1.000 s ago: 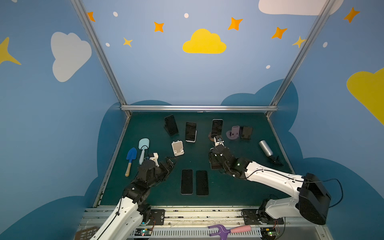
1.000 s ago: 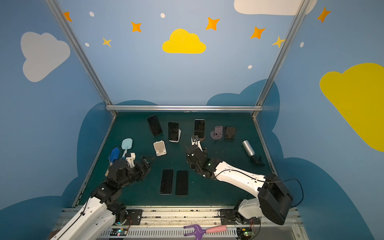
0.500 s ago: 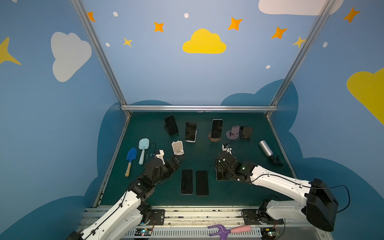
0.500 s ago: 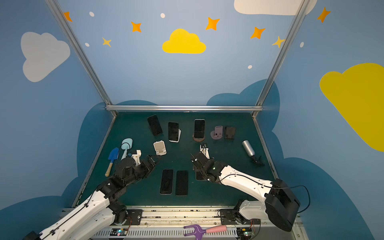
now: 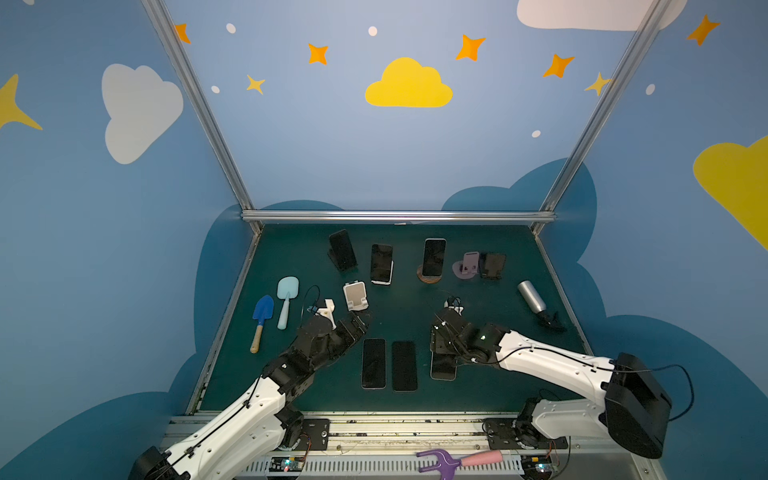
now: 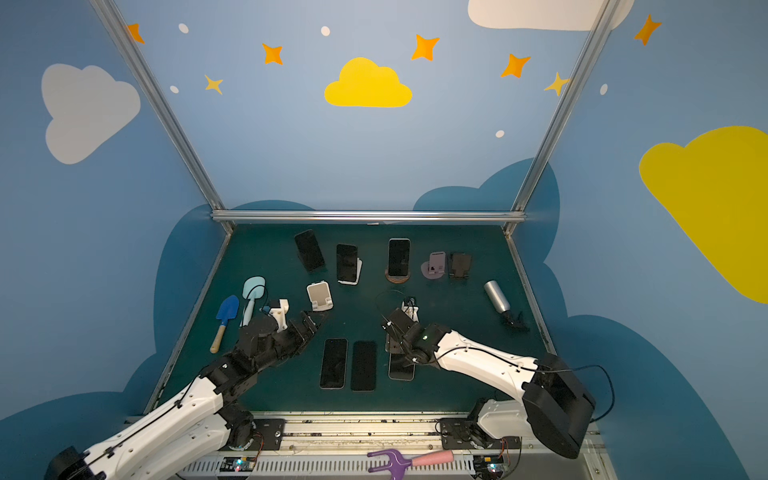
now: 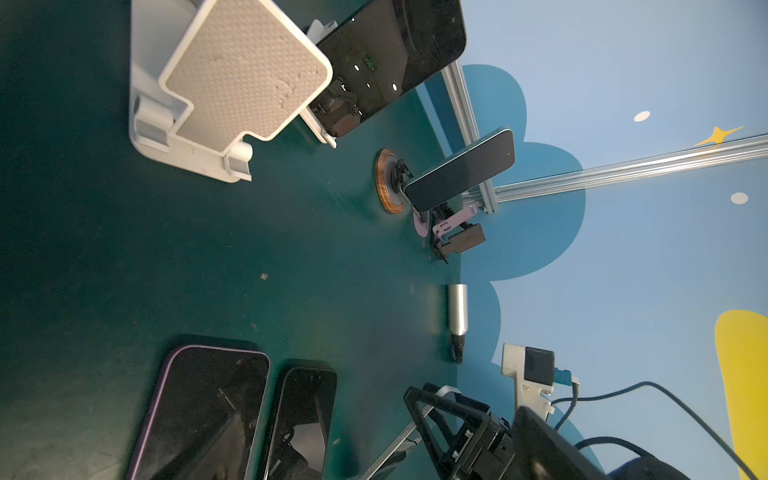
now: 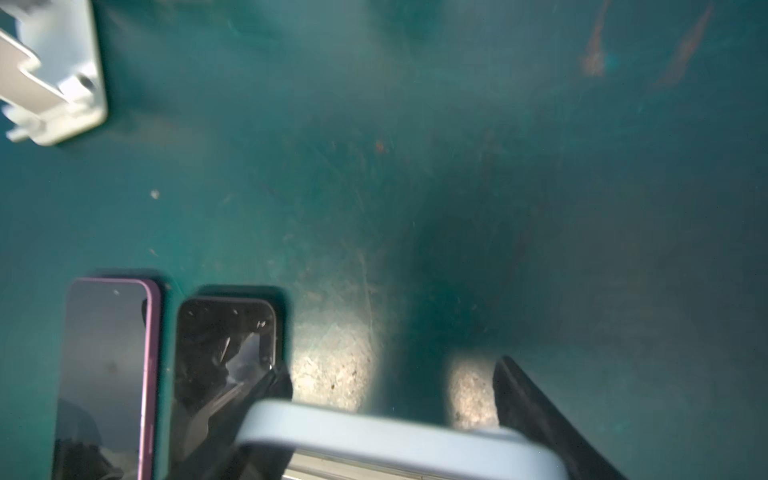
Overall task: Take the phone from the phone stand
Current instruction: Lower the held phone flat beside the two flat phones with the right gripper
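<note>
Pale-edged phone [image 8: 395,432] is clamped in your right gripper [image 8: 392,380], jaws partly closed on it, low over the mat [image 5: 415,307], just beside two flat phones [image 5: 404,365]. Release it crooked and it may land on them. Your left gripper [image 5: 359,322] gapes empty near the white stand [image 5: 355,296].

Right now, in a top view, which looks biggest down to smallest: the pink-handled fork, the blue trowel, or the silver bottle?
1. pink-handled fork, though it lies nearest the camera, which flatters it
2. blue trowel
3. silver bottle
</note>
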`<state>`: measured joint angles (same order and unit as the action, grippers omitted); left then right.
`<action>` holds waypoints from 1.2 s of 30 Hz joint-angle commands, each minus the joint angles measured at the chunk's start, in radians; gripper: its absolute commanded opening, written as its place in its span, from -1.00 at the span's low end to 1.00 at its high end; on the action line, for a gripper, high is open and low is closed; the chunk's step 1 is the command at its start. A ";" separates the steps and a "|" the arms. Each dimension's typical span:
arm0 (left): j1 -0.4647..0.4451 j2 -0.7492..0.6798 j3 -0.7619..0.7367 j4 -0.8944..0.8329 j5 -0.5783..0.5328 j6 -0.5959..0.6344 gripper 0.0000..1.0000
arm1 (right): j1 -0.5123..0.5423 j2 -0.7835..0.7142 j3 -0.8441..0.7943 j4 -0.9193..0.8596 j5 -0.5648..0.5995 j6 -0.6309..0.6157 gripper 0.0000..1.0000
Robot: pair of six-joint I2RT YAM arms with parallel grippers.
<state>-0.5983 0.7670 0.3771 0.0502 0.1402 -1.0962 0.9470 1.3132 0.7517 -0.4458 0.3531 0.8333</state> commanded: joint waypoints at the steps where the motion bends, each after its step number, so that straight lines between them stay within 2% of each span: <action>1: -0.009 0.002 0.020 0.025 -0.022 0.016 0.99 | 0.009 0.026 -0.013 0.035 -0.021 0.019 0.19; 23: -0.023 -0.021 0.022 -0.019 -0.051 0.015 0.99 | 0.018 0.184 0.019 0.117 -0.098 -0.001 0.19; 36: -0.023 -0.077 -0.028 -0.027 -0.089 0.004 0.99 | 0.010 0.272 -0.009 0.151 -0.069 0.004 0.23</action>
<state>-0.6182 0.7136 0.3676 0.0364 0.0772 -1.0958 0.9588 1.5558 0.7673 -0.3096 0.2695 0.8318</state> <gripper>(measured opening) 0.996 0.725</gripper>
